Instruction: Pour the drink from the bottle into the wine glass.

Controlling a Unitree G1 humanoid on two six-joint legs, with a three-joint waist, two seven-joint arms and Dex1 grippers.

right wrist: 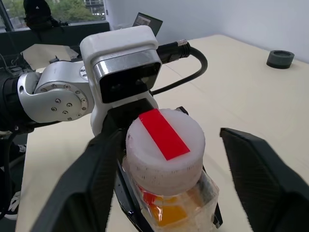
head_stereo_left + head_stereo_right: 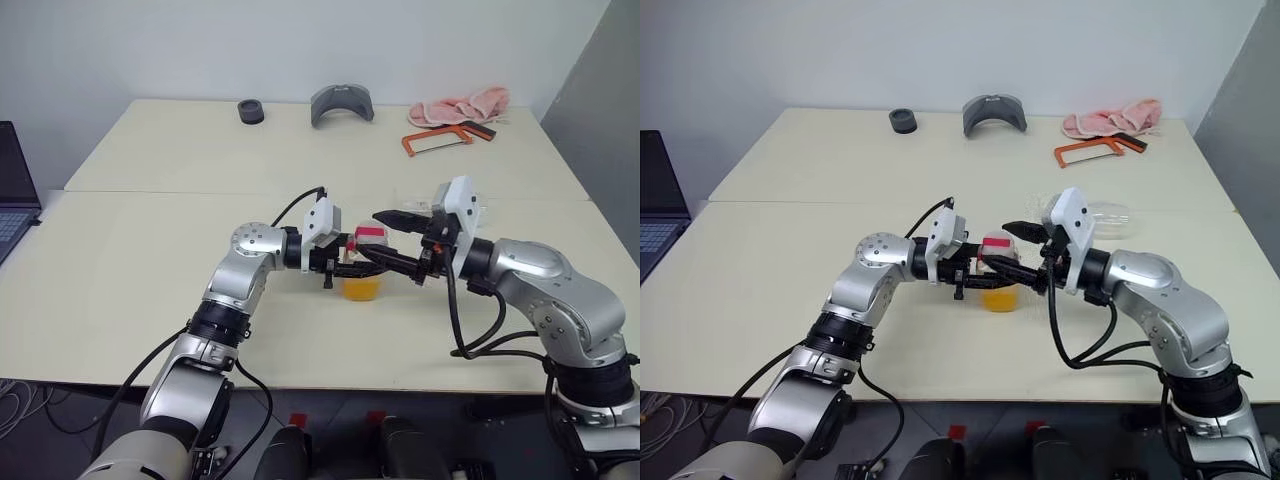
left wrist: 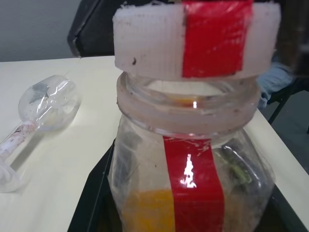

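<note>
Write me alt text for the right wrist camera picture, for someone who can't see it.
A clear bottle of orange drink, with a white cap crossed by a red tape stripe, stands between the right gripper's two open black fingers. The left gripper clamps the bottle from the far side on a cream table; a small dark ring lies far off.

Bottle [image 2: 362, 268] upright mid-table, capped.
Drink [image 2: 361, 287] fills its lower part; glass [image 3: 41, 108] lies on its side nearby.
</note>
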